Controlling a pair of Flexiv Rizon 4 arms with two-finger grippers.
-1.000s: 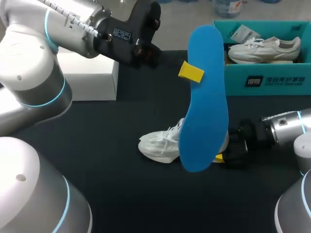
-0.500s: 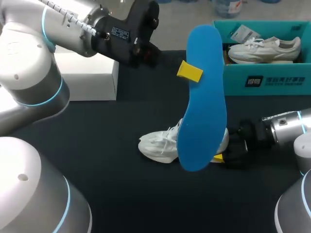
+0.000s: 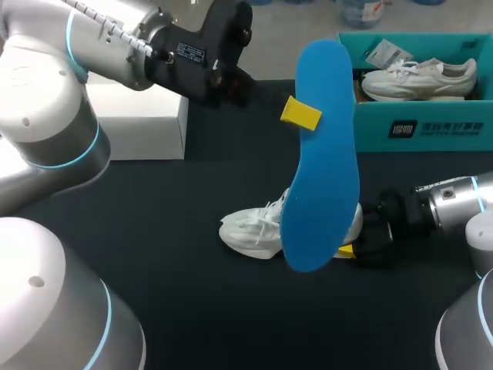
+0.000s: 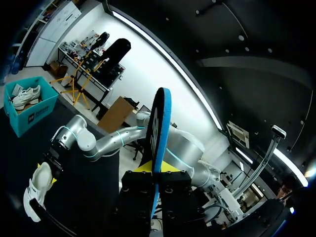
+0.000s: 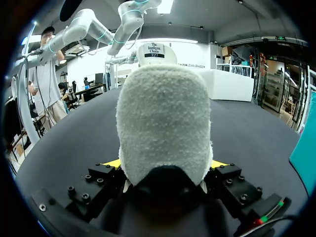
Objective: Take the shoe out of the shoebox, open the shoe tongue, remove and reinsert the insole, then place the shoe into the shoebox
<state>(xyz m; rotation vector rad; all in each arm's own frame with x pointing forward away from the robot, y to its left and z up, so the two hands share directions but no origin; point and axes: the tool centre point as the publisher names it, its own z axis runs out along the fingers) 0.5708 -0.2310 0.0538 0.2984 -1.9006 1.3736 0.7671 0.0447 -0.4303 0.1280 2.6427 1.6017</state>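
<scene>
A long blue insole (image 3: 323,154) is held up in the air over the table's middle, with my left gripper (image 3: 300,113) shut on its edge. In the left wrist view the insole (image 4: 159,128) stands edge-on between the fingers of the left gripper (image 4: 157,175). Under it a white shoe (image 3: 254,227) lies on the black table, its rear part hidden by the insole. My right gripper (image 3: 356,240) is shut on the shoe's heel. In the right wrist view the fleecy heel (image 5: 165,118) fills the space between the fingers of the right gripper (image 5: 165,165).
The teal shoebox (image 3: 431,127) stands at the back right with a second white shoe (image 3: 420,77) and a paper tag inside. A white box (image 3: 146,127) sits at the back left. Bare black table (image 3: 169,254) stretches in front of the shoe.
The insole and my left gripper have drifted very slightly to the left. The right arm and the shoe have stayed put.
</scene>
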